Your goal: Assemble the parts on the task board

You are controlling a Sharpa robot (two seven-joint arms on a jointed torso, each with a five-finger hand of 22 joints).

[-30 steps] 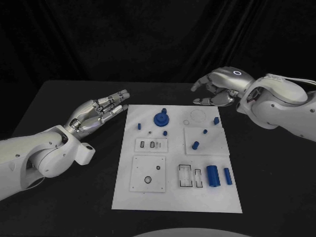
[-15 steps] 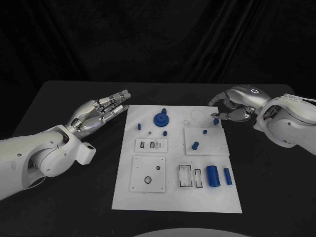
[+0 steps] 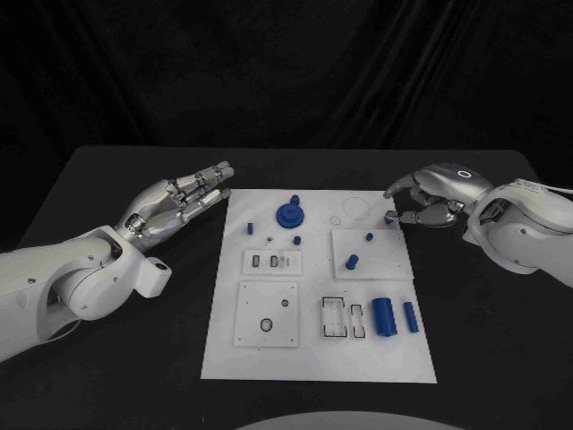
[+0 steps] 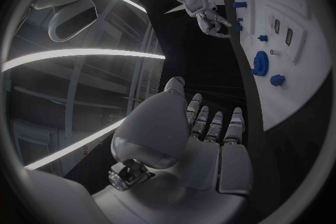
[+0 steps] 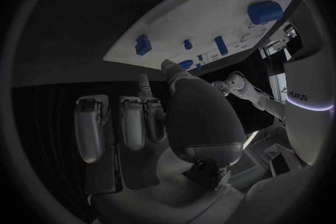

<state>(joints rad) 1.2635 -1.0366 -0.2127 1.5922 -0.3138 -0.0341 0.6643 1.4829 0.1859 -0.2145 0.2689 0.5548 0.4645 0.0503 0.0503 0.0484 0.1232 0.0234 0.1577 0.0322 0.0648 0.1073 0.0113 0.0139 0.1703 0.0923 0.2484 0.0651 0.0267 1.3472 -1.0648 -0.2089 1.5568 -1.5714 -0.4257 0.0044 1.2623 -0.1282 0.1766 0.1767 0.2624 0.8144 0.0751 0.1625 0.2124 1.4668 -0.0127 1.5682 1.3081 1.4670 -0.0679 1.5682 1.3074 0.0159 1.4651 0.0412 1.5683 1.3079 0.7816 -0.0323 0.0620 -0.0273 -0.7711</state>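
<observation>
- The task board [image 3: 319, 358] lies in the middle of the black surface [image 3: 93, 358]; it has stayed put since a second ago.
- The right hand [image 3: 423, 202] has come down from beyond the board's far right corner to that edge; its fingers are curled beside a small blue peg [image 3: 390, 216]; whether they pinch it I cannot tell.
- The left hand [image 3: 177, 204] stays released, fingers apart, left of the board.
- One blue gear [image 3: 291, 215]; two blue cylinders [image 3: 385, 317] lie near the front.

Right hand [image 3: 429, 199] fingertips hide small blue peg; grip unclear.
</observation>
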